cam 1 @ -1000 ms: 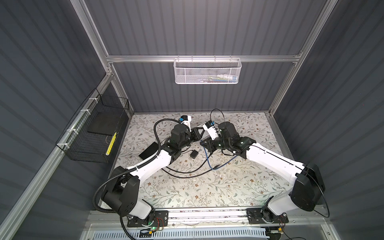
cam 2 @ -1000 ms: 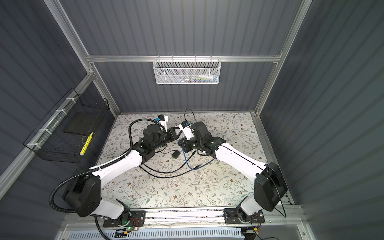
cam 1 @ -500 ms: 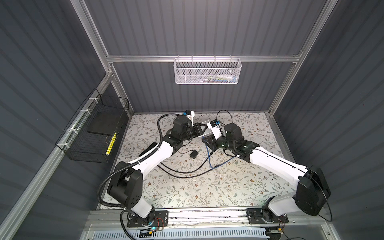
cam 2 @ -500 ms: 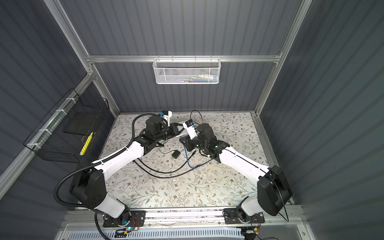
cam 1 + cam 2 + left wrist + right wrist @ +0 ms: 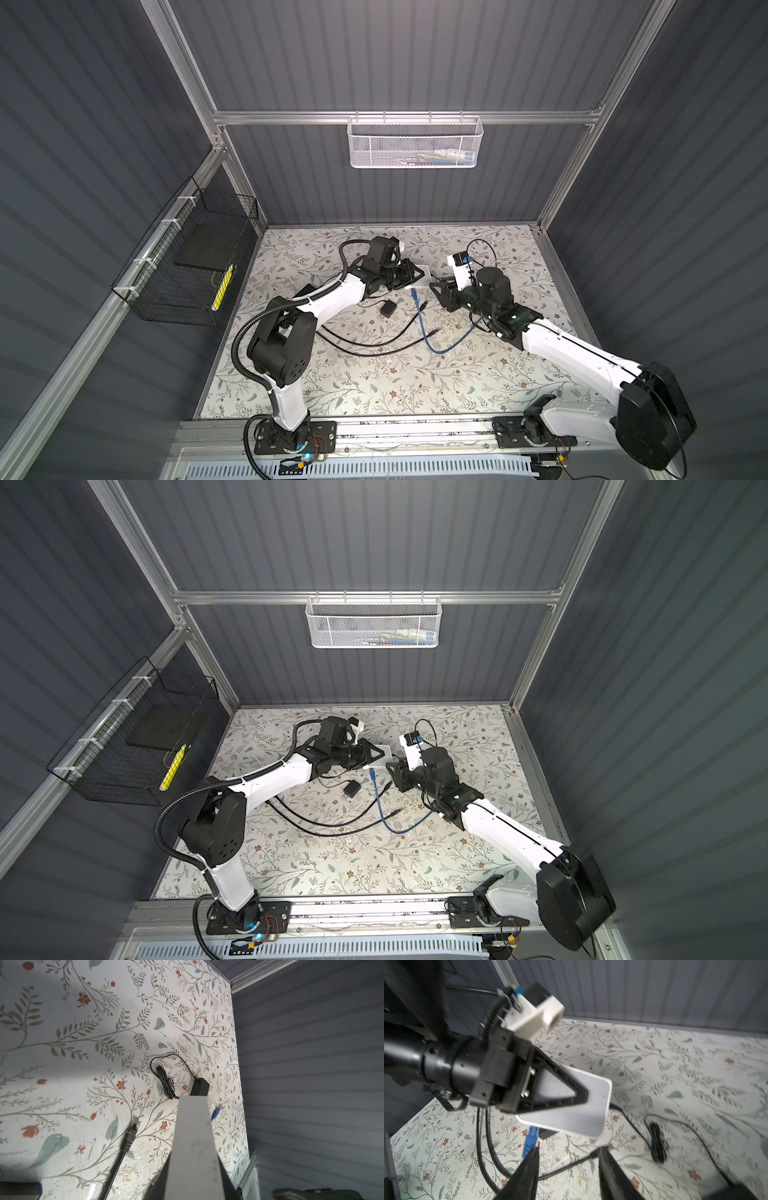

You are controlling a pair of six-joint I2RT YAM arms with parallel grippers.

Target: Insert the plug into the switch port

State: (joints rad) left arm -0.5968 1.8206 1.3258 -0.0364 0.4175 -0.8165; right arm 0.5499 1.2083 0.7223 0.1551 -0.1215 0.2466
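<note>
Nearest me, slack of the blue cable (image 5: 420,322) and a spare black plug (image 5: 133,1127) lie loose on the floral mat (image 5: 374,386), with a black power adapter (image 5: 200,1087) beside them. Then the right claw (image 5: 569,1151): fingers partly spread, nothing between them, both fingertips just clear of the blue plug (image 5: 530,1140), to its right. That plug sits at the lower edge of the white switch (image 5: 581,1113) and looks to be in a port, but the latch is hidden, so can't confirm it's home. The switch is off the mat, tilted, clamped tight between the left claw's (image 5: 579,1095) 2 fingers. My read: this is the let-go/check step. To do it well, left keeps the switch dead steady and right backs straight out along the plug axis, so it doesn't drag the boot or snag the slack. If the plug sags, re-pinch the boot and push square into the port, no side load. Far back, the white mesh basket (image 5: 413,143) on the wall isn't involved.
</note>
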